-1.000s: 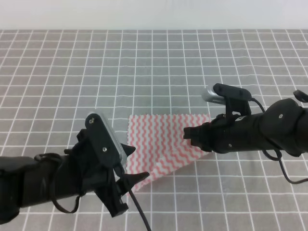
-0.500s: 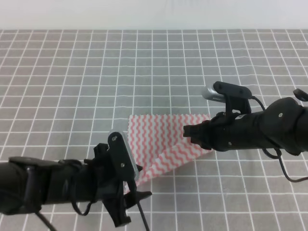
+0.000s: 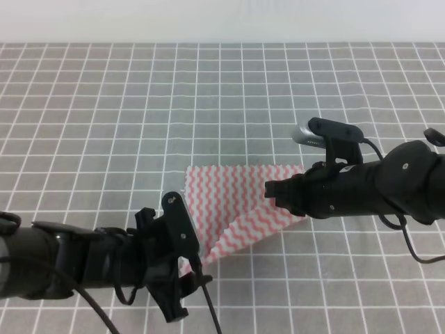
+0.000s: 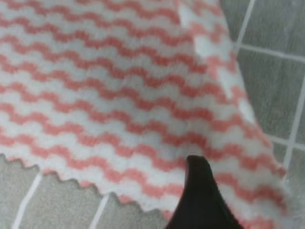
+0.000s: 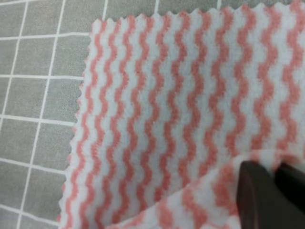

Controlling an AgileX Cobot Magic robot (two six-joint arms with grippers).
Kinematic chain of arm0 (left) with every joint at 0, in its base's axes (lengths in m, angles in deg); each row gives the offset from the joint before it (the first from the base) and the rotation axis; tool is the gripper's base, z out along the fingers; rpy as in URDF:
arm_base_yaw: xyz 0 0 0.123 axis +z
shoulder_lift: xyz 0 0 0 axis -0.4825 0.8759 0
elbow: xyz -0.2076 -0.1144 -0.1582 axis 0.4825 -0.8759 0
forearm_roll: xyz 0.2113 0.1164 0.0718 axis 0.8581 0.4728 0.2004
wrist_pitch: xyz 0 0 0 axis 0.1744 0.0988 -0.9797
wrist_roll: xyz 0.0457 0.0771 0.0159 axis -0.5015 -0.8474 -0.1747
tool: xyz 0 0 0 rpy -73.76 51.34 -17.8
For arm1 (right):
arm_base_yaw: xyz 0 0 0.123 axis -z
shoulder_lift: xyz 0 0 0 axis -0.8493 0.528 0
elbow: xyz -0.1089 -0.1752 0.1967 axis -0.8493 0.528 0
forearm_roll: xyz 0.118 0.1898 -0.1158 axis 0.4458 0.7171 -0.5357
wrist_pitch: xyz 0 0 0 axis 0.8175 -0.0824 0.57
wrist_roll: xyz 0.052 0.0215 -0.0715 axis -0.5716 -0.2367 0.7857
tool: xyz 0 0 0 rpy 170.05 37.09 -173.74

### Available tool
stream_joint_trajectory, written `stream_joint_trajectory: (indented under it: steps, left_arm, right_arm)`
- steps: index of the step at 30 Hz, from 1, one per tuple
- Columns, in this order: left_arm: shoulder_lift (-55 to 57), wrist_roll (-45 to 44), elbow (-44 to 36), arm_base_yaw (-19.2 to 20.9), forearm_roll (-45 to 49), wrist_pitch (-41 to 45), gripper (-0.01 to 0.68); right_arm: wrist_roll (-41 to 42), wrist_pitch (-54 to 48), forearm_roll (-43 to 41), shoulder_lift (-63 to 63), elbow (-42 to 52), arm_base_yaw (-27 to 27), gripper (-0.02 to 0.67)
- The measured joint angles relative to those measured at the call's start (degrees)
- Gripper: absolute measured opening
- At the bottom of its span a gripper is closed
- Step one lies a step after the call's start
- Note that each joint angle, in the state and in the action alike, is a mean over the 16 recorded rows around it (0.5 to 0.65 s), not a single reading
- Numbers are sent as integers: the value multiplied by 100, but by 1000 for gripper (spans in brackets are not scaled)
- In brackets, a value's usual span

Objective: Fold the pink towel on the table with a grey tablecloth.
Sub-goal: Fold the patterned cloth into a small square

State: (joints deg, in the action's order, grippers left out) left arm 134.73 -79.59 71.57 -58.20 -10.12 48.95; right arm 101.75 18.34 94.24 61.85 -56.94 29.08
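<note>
The pink towel [image 3: 229,202] lies on the table with a grey tablecloth [image 3: 139,104], its right part folded up and over. My right gripper [image 3: 272,191] is shut on that raised right fold; in the right wrist view its dark fingers [image 5: 257,191] pinch the towel [image 5: 167,95]. My left gripper [image 3: 189,268] is low at the towel's near left corner. In the left wrist view one dark finger [image 4: 198,200] lies on top of the towel [image 4: 119,95] by its pinked edge. The other finger is hidden under the cloth.
The gridded tablecloth [image 5: 38,71] runs out on all sides of the towel, with a white wall strip [image 3: 222,21] at the far edge. A black cable [image 3: 208,313] trails from the left arm at the bottom of the exterior view.
My left arm has dropped down to the table and slid to the towel's near left corner, its open fingers closing there. The right arm and its held fold have stayed still.
</note>
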Motion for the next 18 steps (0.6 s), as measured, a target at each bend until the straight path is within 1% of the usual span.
stream_joint_trajectory:
  steps: [10, 18]
  left_arm:
    - [248, -163, 64, 0, -59, -45, 381]
    - [347, -263, 101, 0, -69, -86, 315]
  right_arm:
    - [15, -21, -9, 6, -1, -1, -14]
    - [21, -47, -21, 0, -1, 0, -15]
